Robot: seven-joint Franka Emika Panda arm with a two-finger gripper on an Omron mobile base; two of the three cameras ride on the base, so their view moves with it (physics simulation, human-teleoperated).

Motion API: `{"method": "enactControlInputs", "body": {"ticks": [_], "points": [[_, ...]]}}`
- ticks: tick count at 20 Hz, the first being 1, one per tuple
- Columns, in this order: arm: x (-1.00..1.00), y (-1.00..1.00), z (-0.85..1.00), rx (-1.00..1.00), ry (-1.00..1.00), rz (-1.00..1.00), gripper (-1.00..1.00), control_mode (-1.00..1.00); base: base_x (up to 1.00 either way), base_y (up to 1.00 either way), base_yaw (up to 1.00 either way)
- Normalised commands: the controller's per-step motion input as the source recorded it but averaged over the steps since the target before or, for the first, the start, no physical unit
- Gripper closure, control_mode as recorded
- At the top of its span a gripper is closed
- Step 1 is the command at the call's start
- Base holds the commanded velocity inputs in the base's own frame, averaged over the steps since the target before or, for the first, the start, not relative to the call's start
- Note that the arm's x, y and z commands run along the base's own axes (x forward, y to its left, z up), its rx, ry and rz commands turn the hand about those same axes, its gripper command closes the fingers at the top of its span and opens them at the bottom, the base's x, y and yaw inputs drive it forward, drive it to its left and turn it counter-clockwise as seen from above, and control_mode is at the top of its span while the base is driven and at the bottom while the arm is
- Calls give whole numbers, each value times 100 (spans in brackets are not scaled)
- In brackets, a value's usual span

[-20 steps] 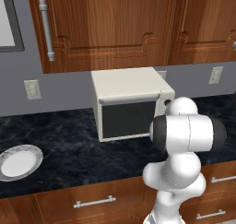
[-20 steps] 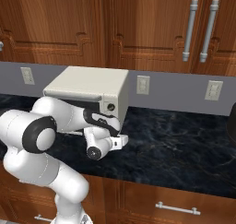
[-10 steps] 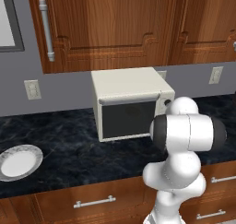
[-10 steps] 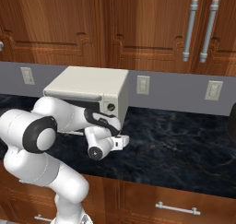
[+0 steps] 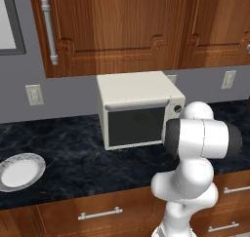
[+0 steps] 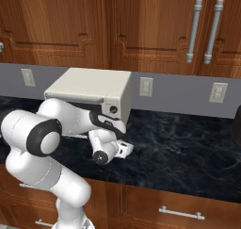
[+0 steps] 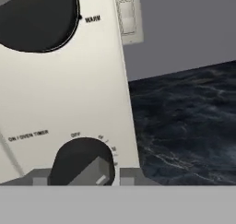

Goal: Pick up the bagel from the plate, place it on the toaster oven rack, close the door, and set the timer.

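Toaster oven (image 5: 136, 109) on the dark counter (image 5: 58, 148), door (image 5: 135, 127) shut, my gripper (image 7: 83, 178) right up on its timer knob (image 7: 83, 163), fingers straddling it about half open, can't tell if gripping, plate (image 5: 19, 171) far left

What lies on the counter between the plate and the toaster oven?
Nothing: in the left base view, bare dark counter separates the plate from the toaster oven.

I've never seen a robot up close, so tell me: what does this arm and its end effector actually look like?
The arm is a chain of smooth, rounded glossy white shells, with dark grey bands and round dark caps at the joints. No loose cables show, but small dark markings do. Its end effector is a small white block; its finger tips look flat and grey.
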Motion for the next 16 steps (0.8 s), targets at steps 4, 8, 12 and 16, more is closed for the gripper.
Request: {"method": "enactControlInputs", "body": {"ticks": [4,8,12,16], "points": [[-2,-22,2,30,4,-21,100,-100,0,0,0],[0,-18,14,32,7,-21,100,-100,0,0,0],[0,-13,44,35,7,-18,100,-100,0,0,0],[0,-1,67,39,9,-13,100,-100,0,0,0]]}}
